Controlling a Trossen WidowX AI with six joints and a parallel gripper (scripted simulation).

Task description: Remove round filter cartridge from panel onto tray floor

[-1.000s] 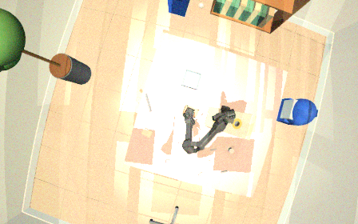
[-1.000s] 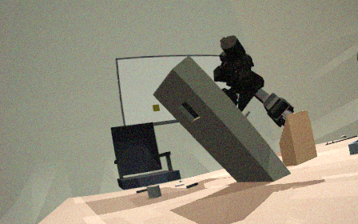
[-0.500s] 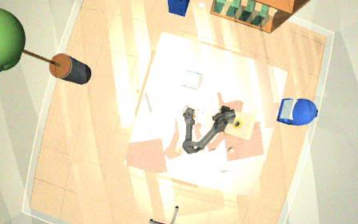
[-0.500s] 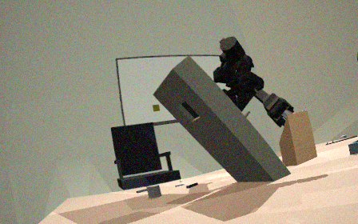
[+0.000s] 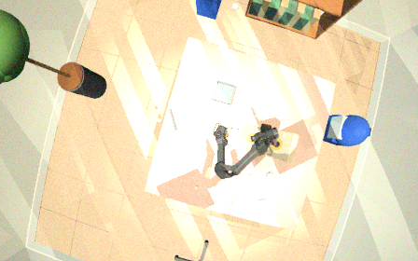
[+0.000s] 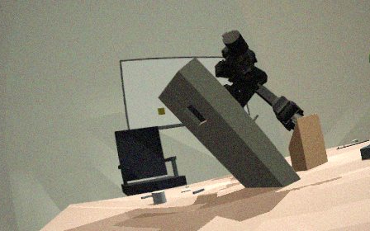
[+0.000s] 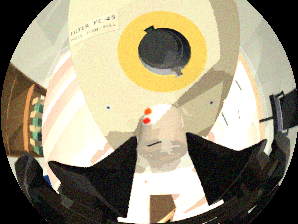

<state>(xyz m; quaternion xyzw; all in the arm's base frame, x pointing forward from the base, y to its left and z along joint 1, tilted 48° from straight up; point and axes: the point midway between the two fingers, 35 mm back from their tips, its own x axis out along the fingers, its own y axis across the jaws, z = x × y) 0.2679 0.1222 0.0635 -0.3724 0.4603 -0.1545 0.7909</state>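
In the wrist view my gripper (image 7: 161, 139) is shut on a pale, stubby filter cartridge (image 7: 160, 125) with two red marks on its top. It is held a short way off the cream face of the service panel (image 7: 100, 83). On that face a yellow ring (image 7: 129, 46) surrounds a dark round socket (image 7: 162, 48) with two small notches in its rim. In the top view the gripper (image 5: 269, 137) hangs over the tilted panel (image 5: 289, 151). In the exterior view the panel (image 6: 228, 128) is a grey slab that hides the fingers. A pale square tray (image 5: 216, 85) lies further up the table.
The arm's base (image 5: 220, 134) stands left of the panel, on a tan block (image 6: 308, 142). A blue bin (image 5: 346, 130), a shelf (image 5: 295, 14), a plant pot (image 5: 81, 80) and a dark chair (image 6: 145, 161) ring the table. A small grey cylinder (image 6: 158, 197) stands near the edge.
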